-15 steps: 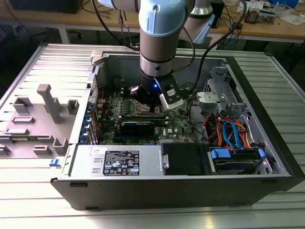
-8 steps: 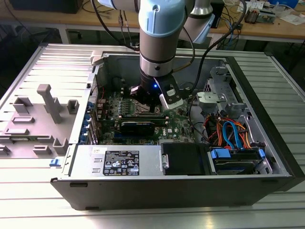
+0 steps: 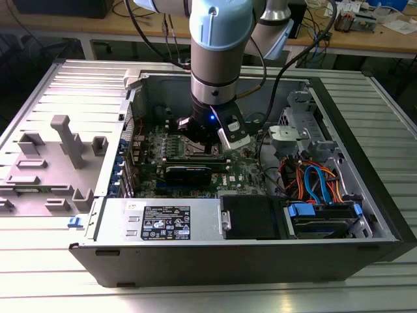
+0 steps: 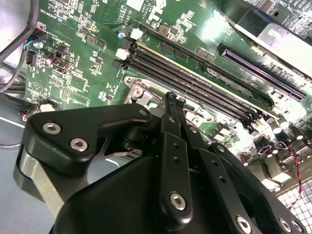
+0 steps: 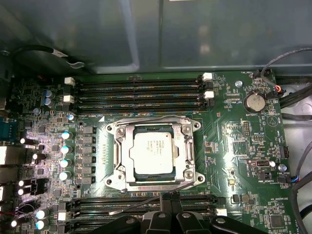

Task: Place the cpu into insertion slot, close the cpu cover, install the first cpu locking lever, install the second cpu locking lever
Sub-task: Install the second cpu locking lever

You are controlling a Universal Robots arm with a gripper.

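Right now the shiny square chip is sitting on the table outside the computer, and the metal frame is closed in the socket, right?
Not quite. In the first wrist view the cpu sits in the insertion slot on the green board, inside the computer case, not on the table. The cpu cover does lie closed around it.

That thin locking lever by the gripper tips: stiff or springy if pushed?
Likely springy: the lever is a thin bent wire rod. Probably slippery, since it looks like bare metal. It may snap back, lying loose beside the cover over the cpu.

A workshop or lab; an open computer case on ribbed metal table; cluttered wooden benches behind.
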